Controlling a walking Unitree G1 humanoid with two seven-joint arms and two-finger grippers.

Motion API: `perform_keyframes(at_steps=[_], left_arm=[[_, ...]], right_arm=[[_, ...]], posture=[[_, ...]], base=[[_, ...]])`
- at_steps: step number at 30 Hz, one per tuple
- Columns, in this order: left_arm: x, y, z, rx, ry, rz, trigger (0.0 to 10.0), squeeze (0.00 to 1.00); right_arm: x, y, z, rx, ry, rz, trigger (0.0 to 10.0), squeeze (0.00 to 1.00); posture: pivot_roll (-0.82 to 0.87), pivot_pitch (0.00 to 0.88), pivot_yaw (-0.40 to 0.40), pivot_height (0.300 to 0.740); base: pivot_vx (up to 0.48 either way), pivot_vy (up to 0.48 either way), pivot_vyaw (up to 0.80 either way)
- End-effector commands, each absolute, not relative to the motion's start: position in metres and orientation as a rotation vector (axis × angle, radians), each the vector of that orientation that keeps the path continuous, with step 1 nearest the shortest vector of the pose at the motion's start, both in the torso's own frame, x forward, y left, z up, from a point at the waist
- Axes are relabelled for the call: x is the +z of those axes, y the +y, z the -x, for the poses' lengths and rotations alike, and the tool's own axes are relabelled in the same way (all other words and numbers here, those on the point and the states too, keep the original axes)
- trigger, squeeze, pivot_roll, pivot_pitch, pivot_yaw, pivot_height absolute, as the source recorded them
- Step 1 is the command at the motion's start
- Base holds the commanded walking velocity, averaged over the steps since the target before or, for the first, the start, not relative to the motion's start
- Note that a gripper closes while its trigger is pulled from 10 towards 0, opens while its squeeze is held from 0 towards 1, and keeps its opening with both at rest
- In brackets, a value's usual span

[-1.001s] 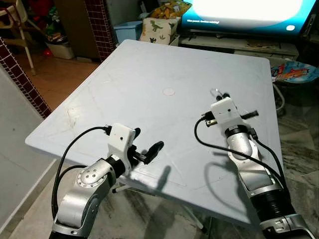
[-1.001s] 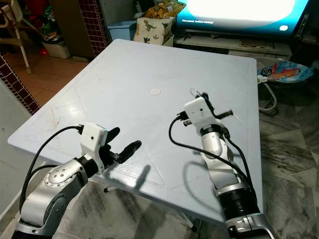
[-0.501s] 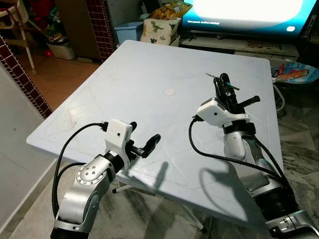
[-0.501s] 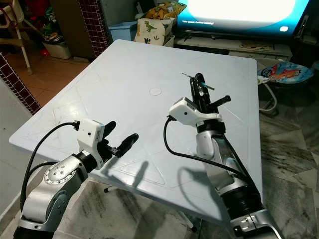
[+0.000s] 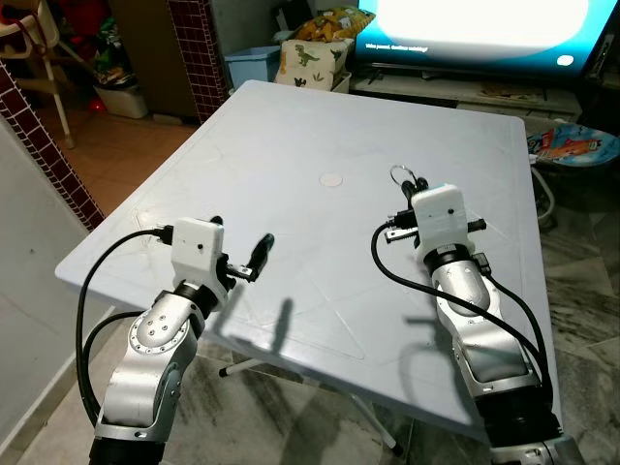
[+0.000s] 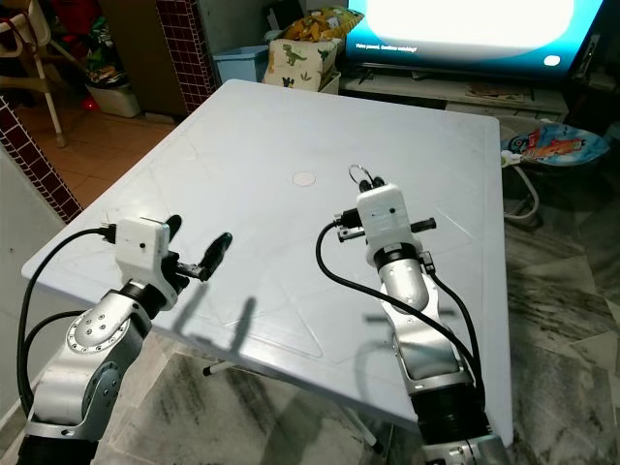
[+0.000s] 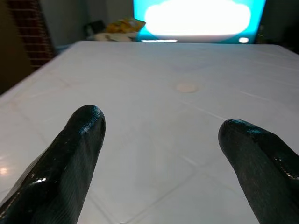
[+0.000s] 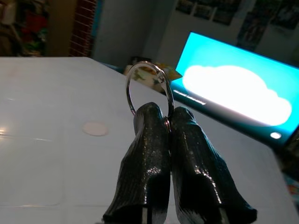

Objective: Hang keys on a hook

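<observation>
My right gripper (image 5: 415, 185) hovers over the right half of the white table (image 5: 281, 136), shut on a silver key ring (image 5: 400, 174). In the right wrist view the ring (image 8: 148, 87) stands up from between the closed fingertips (image 8: 152, 116); any keys on it are hidden. My left gripper (image 5: 242, 244) is open above the table's front left edge, holding nothing. The left wrist view shows its two black fingers (image 7: 77, 144) wide apart over the bare tabletop. A small round white disc (image 5: 332, 180) lies near the table's middle.
A lit television (image 5: 475, 24) stands beyond the table's far edge. A dinosaur-print box (image 5: 308, 60) sits at the back left beside a brick pillar (image 5: 199, 48). A colourful baby seat (image 5: 576, 140) is on the floor at the right. Tiled floor surrounds the table.
The right gripper, raised and tilted up half a second ago, has come back down level with the ring still in it. The left gripper has swung left and turned upward.
</observation>
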State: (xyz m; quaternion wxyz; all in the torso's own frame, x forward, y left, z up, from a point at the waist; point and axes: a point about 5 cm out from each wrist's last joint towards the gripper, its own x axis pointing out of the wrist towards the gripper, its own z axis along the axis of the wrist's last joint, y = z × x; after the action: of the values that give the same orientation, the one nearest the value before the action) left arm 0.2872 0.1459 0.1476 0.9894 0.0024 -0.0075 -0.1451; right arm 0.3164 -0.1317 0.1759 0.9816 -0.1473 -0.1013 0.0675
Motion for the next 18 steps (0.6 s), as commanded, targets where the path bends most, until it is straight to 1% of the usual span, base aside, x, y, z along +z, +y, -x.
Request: perform_keyframes(at_steps=[1, 2, 7, 11, 14, 18], left_arm=[[0.15, 0.151, -0.286, -0.245, -0.034, -0.025, 10.0, 0.0], [0.148, 0.155, -0.285, -0.211, -0.042, -0.041, 10.0, 0.0], [0.144, 0.162, -0.282, -0.169, -0.033, -0.054, 10.0, 0.0], [0.134, 0.173, -0.273, -0.075, -0.008, -0.079, 10.0, 0.0], [0.128, 0.172, -0.267, -0.067, 0.007, -0.079, 10.0, 0.0], [0.127, 0.17, -0.267, -0.05, 0.011, -0.052, 10.0, 0.0]], right_arm=[[0.176, -0.128, -0.312, 0.172, -0.188, 0.266, 10.0, 0.0], [0.175, -0.124, -0.307, 0.212, -0.177, 0.263, 10.0, 0.0], [0.171, -0.118, -0.298, 0.251, -0.155, 0.256, 10.0, 0.0], [0.173, -0.11, -0.287, 0.323, -0.156, 0.249, 10.0, 0.0], [0.174, -0.106, -0.287, 0.343, -0.148, 0.229, 10.0, 0.0], [0.178, -0.103, -0.287, 0.355, -0.15, 0.211, 10.0, 0.0]], posture=[[-0.02, 0.03, 0.061, 0.74], [-0.02, 0.028, 0.062, 0.74], [-0.02, 0.025, 0.06, 0.74], [-0.01, 0.022, 0.058, 0.74], [-0.01, 0.015, 0.056, 0.74], [-0.01, 0.012, 0.053, 0.74]], base=[[0.0, 0.0, 0.0], [0.0, 0.0, 0.0], [0.0, 0.0, 0.0], [0.0, 0.0, 0.0], [0.0, 0.0, 0.8], [0.0, 0.0, 0.8]])
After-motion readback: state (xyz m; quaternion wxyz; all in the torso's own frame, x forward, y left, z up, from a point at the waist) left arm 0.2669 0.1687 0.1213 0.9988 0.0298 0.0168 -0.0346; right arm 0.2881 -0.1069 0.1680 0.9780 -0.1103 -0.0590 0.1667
